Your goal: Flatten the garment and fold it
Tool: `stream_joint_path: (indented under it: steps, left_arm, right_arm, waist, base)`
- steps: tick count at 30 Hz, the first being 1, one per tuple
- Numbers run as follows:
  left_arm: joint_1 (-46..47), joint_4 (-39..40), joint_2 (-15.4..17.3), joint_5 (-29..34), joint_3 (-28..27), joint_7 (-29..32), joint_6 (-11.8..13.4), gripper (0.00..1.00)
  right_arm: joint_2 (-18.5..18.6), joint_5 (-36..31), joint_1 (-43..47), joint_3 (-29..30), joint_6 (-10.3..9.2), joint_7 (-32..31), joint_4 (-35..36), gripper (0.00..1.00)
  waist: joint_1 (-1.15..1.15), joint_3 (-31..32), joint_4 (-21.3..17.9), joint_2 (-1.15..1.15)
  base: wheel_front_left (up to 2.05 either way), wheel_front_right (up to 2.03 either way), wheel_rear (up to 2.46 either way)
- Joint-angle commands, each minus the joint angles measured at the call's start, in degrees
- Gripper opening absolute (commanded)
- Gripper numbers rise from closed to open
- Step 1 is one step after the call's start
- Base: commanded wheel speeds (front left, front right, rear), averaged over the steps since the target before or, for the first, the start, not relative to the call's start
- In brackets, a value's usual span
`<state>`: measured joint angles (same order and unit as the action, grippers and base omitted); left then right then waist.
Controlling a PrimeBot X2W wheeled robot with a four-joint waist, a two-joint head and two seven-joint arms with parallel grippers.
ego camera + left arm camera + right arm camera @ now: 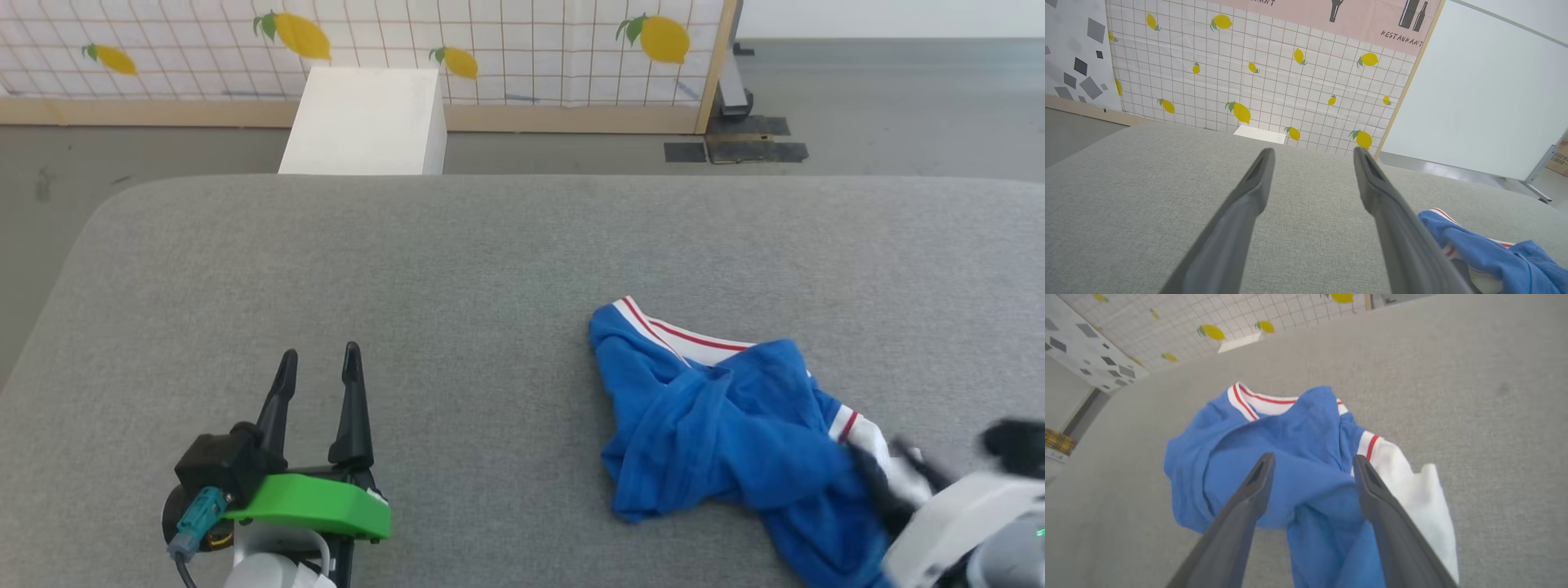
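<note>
The garment [718, 425] lies crumpled by the table's [490, 245] near right edge. Flattening looks to be the step in hand. The right claw [1312, 461], fingers apart, hovers over the blue bunch. The left claw [318, 355] is also apart and empty. The next move probably calls for pinching an edge and drawing it outward.

You're seeing the right gripper [898, 469] blurred in the head view, the garment [718, 425] running off its bottom edge.
</note>
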<state>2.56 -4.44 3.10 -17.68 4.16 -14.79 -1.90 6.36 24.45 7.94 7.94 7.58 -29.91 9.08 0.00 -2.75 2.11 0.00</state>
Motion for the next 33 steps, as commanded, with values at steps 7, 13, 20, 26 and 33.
stream_joint_path:
  steps: [7, 13, 20, 26, 33]
  left_arm:
    - [1.3, -2.1, -0.2, -5.9, 3.3, 1.8, -0.1, 1.0]
    - [11.1, -6.5, -0.2, -13.5, 13.4, 16.6, 1.1, 1.0]
    - [25.3, -12.4, -0.2, -17.7, 27.8, 43.1, 4.5, 1.0]
    - [30.2, -14.9, -0.2, -16.1, 35.3, 54.1, 4.7, 1.0]
    - [29.7, -18.2, 0.4, -15.6, 37.8, 56.2, 4.4, 0.0]
  right_arm:
    - [-3.1, 1.2, -5.5, 11.4, -0.09, 7.9, 0.1, 1.0]
    - [-3.4, -2.5, -6.5, 13.4, -0.09, 8.6, -1.0, 1.0]
    - [-3.5, -3.1, -7.0, 12.0, -0.09, 8.5, -2.5, 1.0]
    - [-3.5, -3.2, -7.5, 11.5, -0.09, 9.6, -4.1, 1.0]
    - [-3.5, -2.9, -7.8, 12.0, -0.09, 10.9, -5.0, 1.0]
  waist:
    - [0.0, 0.7, -1.2, 0.0]
    - [0.0, -0.8, -2.3, 0.0]
    - [0.0, -3.9, -5.0, 0.0]
    - [0.0, -5.8, -7.3, 0.0]
    - [0.0, -6.8, -8.1, 0.0]
  base:
    - [0.0, 0.0, 0.0]
    - [0.0, 0.0, 0.0]
    - [0.0, 0.0, 0.0]
    - [0.0, 0.0, 0.0]
    - [0.0, 0.0, 0.0]
